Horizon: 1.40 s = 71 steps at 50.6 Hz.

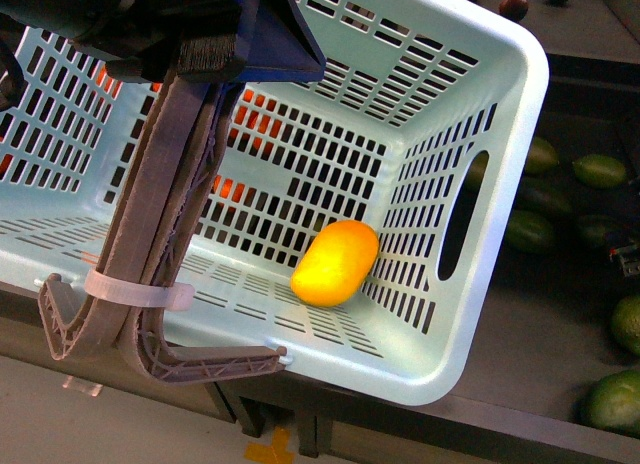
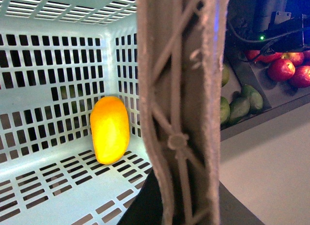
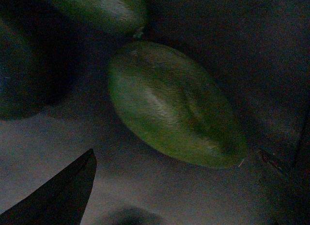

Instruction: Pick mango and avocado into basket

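Inside the basket (image 1: 500, 74), near its right wall, the mango (image 1: 335, 263) is already laid. Its handles (image 1: 160, 234) are pinched by the left gripper (image 1: 215, 54). The avocado (image 3: 174, 106) lies outside among green fruit, under the right gripper (image 3: 58, 196), whose spread cannot be told. A descent and a closing over the avocado are called for next.

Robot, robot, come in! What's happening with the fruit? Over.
Left fingers clamped on basket handles. Mango already in basket. Right fingers near avocado, not holding it, open or shut unclear. More green fruit crowd it.
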Tool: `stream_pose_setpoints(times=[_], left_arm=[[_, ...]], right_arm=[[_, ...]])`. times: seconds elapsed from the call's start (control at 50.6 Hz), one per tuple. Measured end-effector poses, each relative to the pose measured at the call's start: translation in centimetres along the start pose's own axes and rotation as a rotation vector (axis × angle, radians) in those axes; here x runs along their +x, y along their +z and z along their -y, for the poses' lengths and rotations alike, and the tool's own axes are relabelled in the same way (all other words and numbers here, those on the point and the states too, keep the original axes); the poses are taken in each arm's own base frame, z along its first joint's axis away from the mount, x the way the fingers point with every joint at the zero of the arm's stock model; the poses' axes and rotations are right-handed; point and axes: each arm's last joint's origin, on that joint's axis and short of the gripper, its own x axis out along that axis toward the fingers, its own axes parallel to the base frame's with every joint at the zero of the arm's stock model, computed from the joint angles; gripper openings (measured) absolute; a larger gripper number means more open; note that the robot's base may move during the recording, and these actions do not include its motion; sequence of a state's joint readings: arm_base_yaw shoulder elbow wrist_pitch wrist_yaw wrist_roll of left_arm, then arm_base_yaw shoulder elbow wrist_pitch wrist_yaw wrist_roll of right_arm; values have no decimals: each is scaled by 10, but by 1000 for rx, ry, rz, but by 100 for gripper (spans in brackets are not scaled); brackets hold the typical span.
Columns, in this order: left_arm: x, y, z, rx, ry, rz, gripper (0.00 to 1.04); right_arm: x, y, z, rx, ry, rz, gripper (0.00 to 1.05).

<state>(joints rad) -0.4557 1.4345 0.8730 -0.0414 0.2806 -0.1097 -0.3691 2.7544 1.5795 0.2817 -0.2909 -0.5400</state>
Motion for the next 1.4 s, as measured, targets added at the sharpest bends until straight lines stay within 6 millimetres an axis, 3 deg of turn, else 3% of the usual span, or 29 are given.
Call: stream_pose_setpoints(times=[0.316,0.633,0.89,1.147,1.403], left_arm=[[0,0,0,0,2,0,7],[0,0,0,0,3,0,7],[0,0,0,0,3,0,7],[0,0,0,0,3,0,7],[0,0,0,0,3,0,7]], right_arm=[[21,1,6,-4,2,5,97],[47,23,-4,-31,0,50,97],[64,17,-1,3,-1,2,97],[65,16,8,33,-18,20,97],[64,15,11,40,-28,22,66]])
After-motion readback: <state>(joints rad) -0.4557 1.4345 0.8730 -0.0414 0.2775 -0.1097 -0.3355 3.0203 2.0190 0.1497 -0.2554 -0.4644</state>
